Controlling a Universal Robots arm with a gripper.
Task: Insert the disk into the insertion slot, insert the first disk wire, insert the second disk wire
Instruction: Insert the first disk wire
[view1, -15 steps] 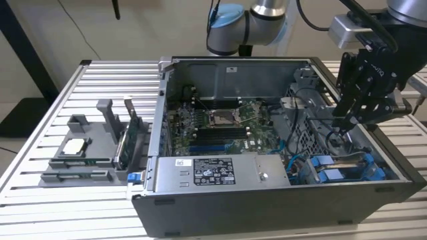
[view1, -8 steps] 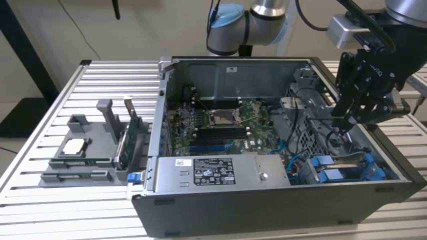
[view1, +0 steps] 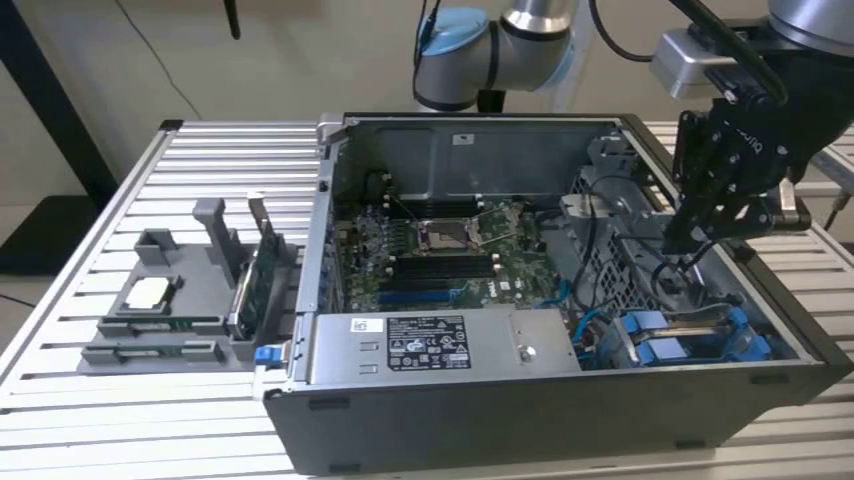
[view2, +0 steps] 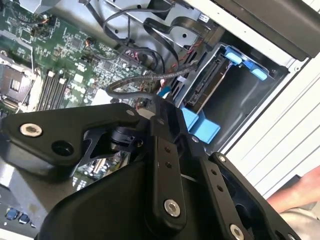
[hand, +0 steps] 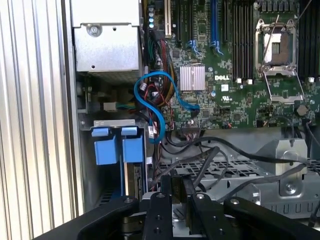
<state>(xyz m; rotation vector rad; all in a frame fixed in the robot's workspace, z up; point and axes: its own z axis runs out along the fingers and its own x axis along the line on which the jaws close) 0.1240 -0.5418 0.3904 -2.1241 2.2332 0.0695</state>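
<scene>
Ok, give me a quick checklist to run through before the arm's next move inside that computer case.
1. Disk seated in insertion slot: looks ok; its blue carrier sits inside the bay.
2. Gripper over the computer case, near the slot: ok.
3. Black braided wire plugged into the disk: cannot tell.
4. Gripper's hold on anything: ok; the fingers are closed on something.
5. Clear path around the gripper: not ok; loose black cables loop across the metal cage beside it.
</scene>
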